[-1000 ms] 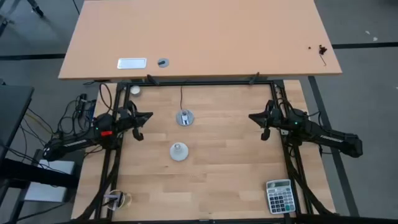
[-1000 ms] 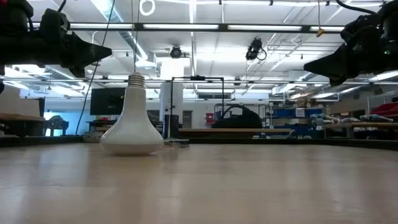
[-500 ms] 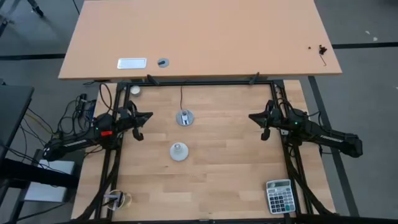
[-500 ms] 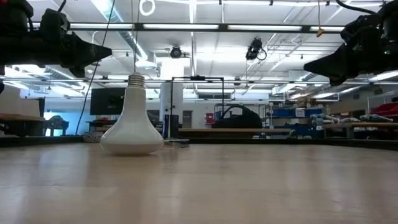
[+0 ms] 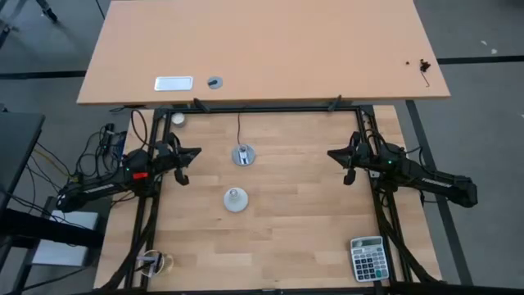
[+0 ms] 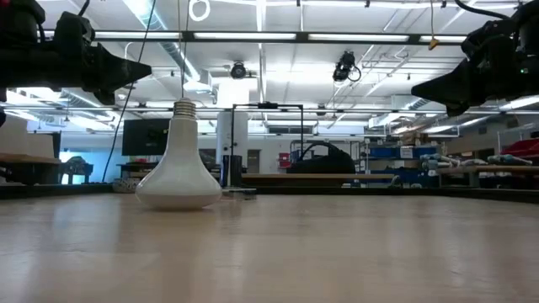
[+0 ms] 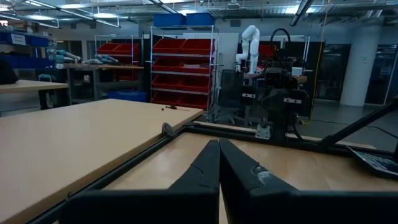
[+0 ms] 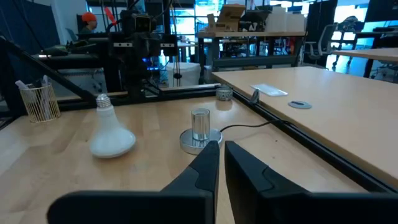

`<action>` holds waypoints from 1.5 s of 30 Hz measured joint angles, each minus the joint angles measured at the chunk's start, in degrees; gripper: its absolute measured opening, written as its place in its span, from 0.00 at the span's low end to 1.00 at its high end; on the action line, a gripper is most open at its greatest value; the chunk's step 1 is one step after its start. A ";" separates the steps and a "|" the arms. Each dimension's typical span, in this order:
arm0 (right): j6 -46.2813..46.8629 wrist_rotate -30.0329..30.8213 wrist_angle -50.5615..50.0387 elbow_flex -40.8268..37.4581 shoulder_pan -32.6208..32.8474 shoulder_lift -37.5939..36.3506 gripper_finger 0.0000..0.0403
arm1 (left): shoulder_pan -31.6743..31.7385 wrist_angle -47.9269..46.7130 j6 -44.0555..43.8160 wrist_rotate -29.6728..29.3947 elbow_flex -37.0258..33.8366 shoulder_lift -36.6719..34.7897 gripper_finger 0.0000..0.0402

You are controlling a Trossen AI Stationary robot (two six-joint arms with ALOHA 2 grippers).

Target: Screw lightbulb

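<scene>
Waiting: both arms hang at the table's sides, nothing grasped, so the step in hand looks like the first reach for the bulb.
Bulb: the bulb stands on its wide face near the table's middle, screw base up (upright in the low view), just short of the socket.
Socket: the socket sits a little farther back, with its cord running to the rear edge.
Left gripper: the left gripper hovers by the left rail, fingers pressed together and holding nothing.
Right gripper: the right gripper hovers by the right rail, well apart from the bulb, fingers a narrow slit apart and empty.
Grasp: part the fingers wide before descending, and take the bulb on its tapering body, not the threads (they must stay free).
Turning: the bulb must be flipped base-down over the socket, centred and straight before twisting.
Risk: a slanted start could cross the threads, or drag the socket (nothing visible holds it).
</scene>
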 joint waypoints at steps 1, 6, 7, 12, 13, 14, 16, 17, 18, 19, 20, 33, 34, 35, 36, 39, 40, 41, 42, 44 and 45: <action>-0.02 -0.02 -0.01 0.00 0.00 0.01 0.09 | 0.00 -0.02 0.00 0.00 0.00 0.01 0.01; -0.02 0.00 0.00 0.00 0.01 0.00 0.09 | 0.00 0.00 0.00 0.00 0.00 0.01 0.01; -0.02 0.00 0.00 0.00 -0.01 0.00 0.09 | 0.00 0.00 0.00 0.00 0.00 0.01 0.01; -0.02 -0.02 0.00 0.00 -0.01 0.02 0.09 | 0.00 -0.01 0.00 0.00 0.00 -0.01 0.01; -0.02 0.00 0.00 0.00 0.00 0.00 0.09 | 0.00 0.00 0.00 0.00 0.00 0.01 0.01; -0.02 0.00 0.00 0.00 -0.01 0.00 0.09 | 0.00 -0.01 0.00 0.00 0.00 0.00 0.01; -0.02 0.00 0.00 0.00 -0.01 0.00 0.09 | 0.00 0.00 0.00 0.00 0.00 0.00 0.01; -0.02 -0.02 -0.02 0.00 -0.01 0.00 0.09 | 0.00 0.00 0.00 0.00 0.00 0.00 0.01; -0.01 0.00 0.00 0.00 -0.01 0.01 0.09 | 0.00 -0.02 0.00 0.00 0.00 0.00 0.01; -0.02 0.00 -0.01 0.00 -0.01 0.02 0.09 | 0.00 0.00 0.00 0.00 0.00 -0.01 0.01; -0.02 -0.01 0.00 0.00 -0.01 0.01 0.09 | 0.00 0.00 0.00 0.00 0.00 0.01 0.01; 5.73 -0.04 6.16 0.00 -0.01 0.00 0.09 | 0.00 -0.02 0.00 0.00 0.00 0.01 0.01; 6.56 -0.05 7.21 0.00 0.01 0.00 0.09 | 0.00 -0.02 0.00 0.00 0.00 0.01 0.01; 7.11 -0.09 8.38 0.00 0.00 0.00 0.09 | 0.00 -0.01 0.00 0.00 0.00 0.01 0.01; 7.40 -0.09 9.67 0.00 0.01 0.00 0.09 | 0.00 -0.01 0.00 0.00 0.00 0.00 0.01; 7.50 -0.11 13.24 0.00 -0.01 0.00 0.09 | 0.00 -0.02 0.00 0.00 0.00 0.00 0.01; 7.50 -0.11 14.19 0.00 0.01 0.00 0.09 | 0.00 -0.02 0.00 0.00 0.00 0.01 0.01; 7.50 -0.11 15.12 0.00 -0.01 0.00 0.09 | 0.00 0.00 0.00 0.00 0.00 0.00 0.01; 7.65 -0.11 16.21 0.00 -0.01 0.00 0.09 | 0.00 -0.02 0.00 0.00 0.00 0.00 0.01; 10.16 -0.02 19.12 0.00 -0.01 0.29 0.09 | 0.00 0.00 0.00 0.00 0.00 -0.01 0.01; 12.05 -0.02 20.49 0.00 0.00 0.71 0.09 | 0.00 0.00 0.00 0.00 0.00 0.00 0.01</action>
